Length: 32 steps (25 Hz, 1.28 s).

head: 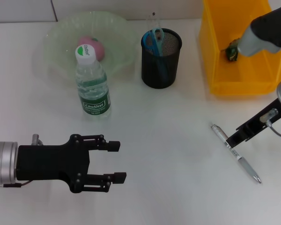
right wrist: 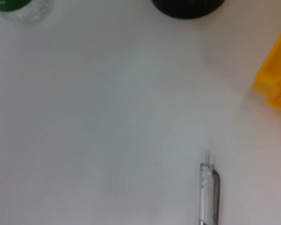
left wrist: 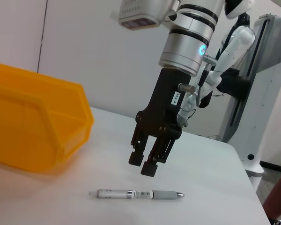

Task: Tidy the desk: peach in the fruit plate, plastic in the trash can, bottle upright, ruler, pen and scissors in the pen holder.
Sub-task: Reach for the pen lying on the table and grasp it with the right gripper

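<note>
The pen [head: 235,152] lies flat on the white desk at the right and also shows in the wrist views [left wrist: 136,193] [right wrist: 209,192]. My right gripper [head: 232,139] [left wrist: 143,165] hovers open just above it, touching nothing. At the near left my left gripper [head: 116,161] is open and empty above the desk. The bottle [head: 92,84] stands upright in front of the green fruit plate [head: 56,33], which holds the pink peach [head: 94,47]. Blue-handled scissors [head: 154,40] stand in the black mesh pen holder [head: 161,65]. A dark plastic scrap [head: 232,50] lies in the yellow trash can [head: 225,70].
The yellow trash can [left wrist: 42,126] [right wrist: 277,86] stands close behind the pen, and my right arm's grey link [head: 267,33] crosses above it. In the right wrist view the pen holder's base [right wrist: 187,5] and the bottle [right wrist: 21,8] sit at the frame edge.
</note>
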{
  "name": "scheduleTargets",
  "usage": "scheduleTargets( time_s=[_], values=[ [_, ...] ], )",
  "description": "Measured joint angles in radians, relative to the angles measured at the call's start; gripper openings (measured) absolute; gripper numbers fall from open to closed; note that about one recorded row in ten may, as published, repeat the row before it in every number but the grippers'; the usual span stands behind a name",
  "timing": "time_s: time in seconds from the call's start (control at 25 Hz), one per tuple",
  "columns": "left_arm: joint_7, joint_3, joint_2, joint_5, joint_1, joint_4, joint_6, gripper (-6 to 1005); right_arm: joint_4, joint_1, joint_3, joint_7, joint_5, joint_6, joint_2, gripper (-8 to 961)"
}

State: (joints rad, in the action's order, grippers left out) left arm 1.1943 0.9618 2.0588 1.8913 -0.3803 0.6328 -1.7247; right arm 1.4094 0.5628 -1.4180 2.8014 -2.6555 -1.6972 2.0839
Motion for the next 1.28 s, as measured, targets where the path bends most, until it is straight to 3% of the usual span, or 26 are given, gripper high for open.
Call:
scheduleTargets(
  time_s=[0.6, 1.28],
  values=[
    [-0.038, 0.000, 0.003, 0.006, 0.000, -0.008, 0.014, 743, -0.067, 0.048, -0.101, 0.139, -0.005, 0.026, 0.003, 440],
    [-0.042, 0.000, 0.006, 0.006, 0.003, -0.010, 0.037, 743, -0.130, 0.032, -0.118, 0.067, -0.027, 0.103, 0.000, 414]
  ],
)
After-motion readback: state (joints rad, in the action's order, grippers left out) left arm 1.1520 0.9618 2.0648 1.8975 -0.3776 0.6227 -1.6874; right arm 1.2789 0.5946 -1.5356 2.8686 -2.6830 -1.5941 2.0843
